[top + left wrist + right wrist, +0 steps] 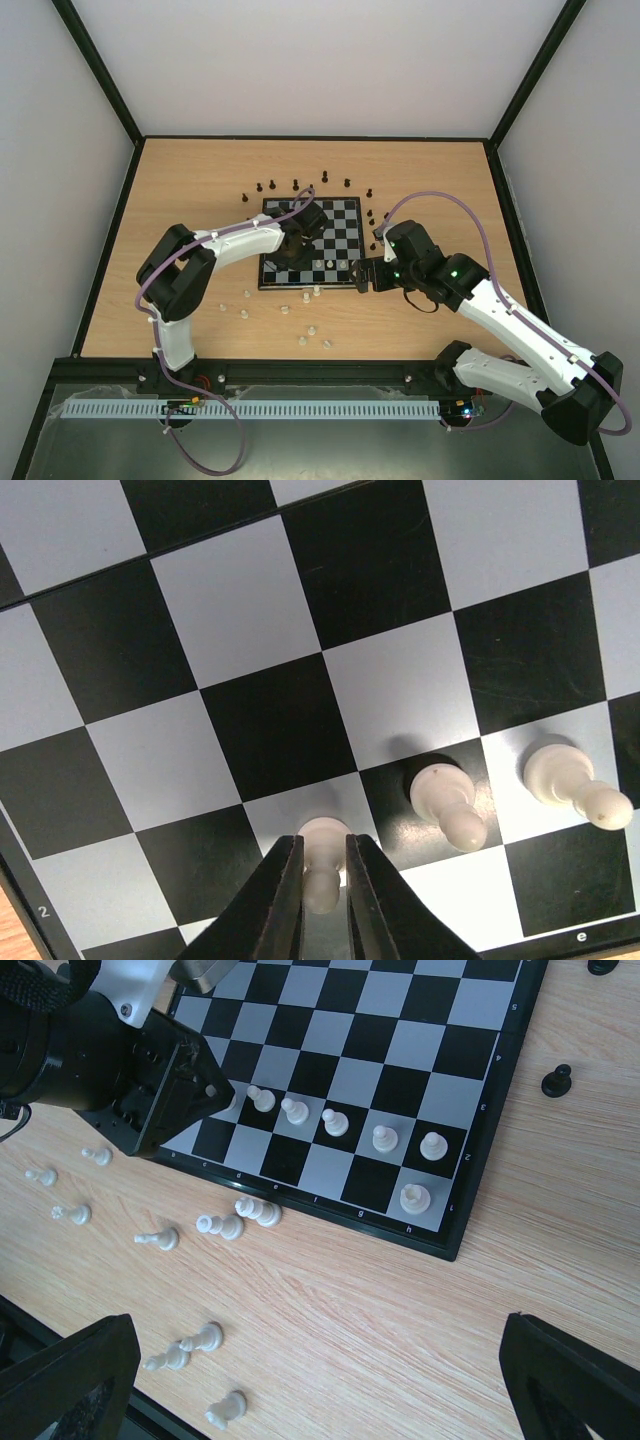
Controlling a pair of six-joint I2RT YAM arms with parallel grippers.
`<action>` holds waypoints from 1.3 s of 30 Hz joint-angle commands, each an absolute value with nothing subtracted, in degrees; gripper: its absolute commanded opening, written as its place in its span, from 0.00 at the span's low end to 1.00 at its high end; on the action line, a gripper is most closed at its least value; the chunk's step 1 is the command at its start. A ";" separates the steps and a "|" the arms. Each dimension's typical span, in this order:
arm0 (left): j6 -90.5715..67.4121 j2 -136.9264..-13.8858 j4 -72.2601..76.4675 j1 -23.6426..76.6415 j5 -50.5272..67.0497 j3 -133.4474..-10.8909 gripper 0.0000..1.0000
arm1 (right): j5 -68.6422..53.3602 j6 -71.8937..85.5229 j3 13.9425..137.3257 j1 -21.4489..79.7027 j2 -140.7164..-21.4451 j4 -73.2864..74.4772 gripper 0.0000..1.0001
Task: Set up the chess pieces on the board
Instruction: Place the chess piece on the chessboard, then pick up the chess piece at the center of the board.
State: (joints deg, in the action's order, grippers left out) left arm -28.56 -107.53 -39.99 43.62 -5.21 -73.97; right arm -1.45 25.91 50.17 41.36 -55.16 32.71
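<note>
Left wrist alone shows it — left pincer (323, 852) gripping white pawn (322, 831).

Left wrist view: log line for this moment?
left hand: shut on white pawn on board | right hand: open, beside board | loose white pieces on table

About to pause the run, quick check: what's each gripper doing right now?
Left gripper: closed on a white pawn standing on the board.
Right gripper: open, holding nothing.
</note>
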 commanded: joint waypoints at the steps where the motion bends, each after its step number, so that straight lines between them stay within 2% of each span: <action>1: -28.20 -108.19 -41.00 43.95 -6.14 -75.25 0.17 | -1.77 25.49 49.67 41.59 -54.67 33.57 0.99; 10: -28.39 -106.63 -43.11 43.94 -7.28 -77.48 0.30 | -1.77 25.48 49.60 41.65 -54.58 33.49 1.00; 15: -29.01 -101.83 -46.14 43.95 -9.84 -78.65 0.41 | -1.97 25.44 49.57 41.64 -54.48 33.48 1.00; 25: -33.44 -86.10 -49.05 43.77 -14.22 -70.26 0.82 | -2.02 25.41 49.61 41.65 -54.50 33.45 0.99; 28: -35.85 -82.76 -49.35 43.26 -15.70 -65.95 0.99 | -2.19 25.41 49.76 41.63 -54.58 33.52 0.99; 39: -38.93 -75.22 -45.88 37.73 -13.07 -51.46 0.99 | -2.99 25.31 49.71 41.85 -54.78 33.48 0.99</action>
